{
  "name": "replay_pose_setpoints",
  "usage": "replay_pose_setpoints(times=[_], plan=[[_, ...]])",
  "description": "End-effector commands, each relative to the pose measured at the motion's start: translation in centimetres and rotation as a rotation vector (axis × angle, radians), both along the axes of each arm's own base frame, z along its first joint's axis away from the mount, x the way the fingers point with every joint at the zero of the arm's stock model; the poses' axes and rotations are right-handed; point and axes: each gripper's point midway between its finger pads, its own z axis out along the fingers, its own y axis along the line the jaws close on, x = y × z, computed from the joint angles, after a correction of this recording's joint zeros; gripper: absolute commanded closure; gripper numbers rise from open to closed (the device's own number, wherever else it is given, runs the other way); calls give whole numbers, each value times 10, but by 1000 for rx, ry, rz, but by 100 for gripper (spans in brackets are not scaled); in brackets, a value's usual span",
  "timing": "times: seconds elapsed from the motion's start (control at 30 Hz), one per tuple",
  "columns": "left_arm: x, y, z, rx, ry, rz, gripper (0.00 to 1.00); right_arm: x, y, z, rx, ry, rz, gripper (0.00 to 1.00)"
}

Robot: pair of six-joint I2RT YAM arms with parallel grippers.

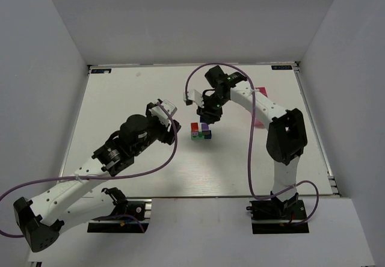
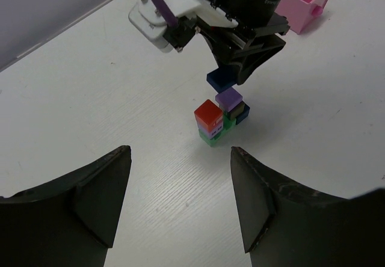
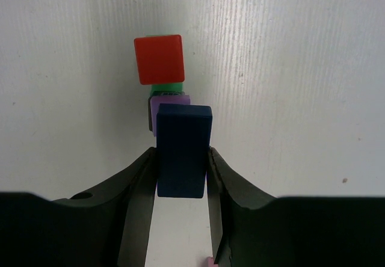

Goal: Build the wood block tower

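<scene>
Blue block (image 3: 183, 150) was pinched by right gripper (image 3: 182, 154) over wood block tower (image 1: 201, 131), far from table (image 1: 120, 98) edges | left gripper (image 2: 179, 153) was spread, apart.

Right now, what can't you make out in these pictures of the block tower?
1. Lower blocks of the tower: in the right wrist view, the red block, the purple block and the blue block held in the right pincer cover them.
2. Pink box: the left wrist view's top edge cuts it off, and in the top view the right arm hides most of it.
3. Block count: too small in the top view.
</scene>
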Motion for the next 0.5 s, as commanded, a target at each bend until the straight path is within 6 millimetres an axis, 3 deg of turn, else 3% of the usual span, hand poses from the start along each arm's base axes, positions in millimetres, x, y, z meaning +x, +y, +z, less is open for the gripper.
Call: replay_pose_setpoints(times=[0.0, 0.47], plan=[[-3, 3, 3, -13, -20, -5, 23, -5, 2, 3, -28, 15, 6, 93], [-4, 5, 7, -21, -29, -5, 23, -11, 9, -10, -75, 28, 40, 89]])
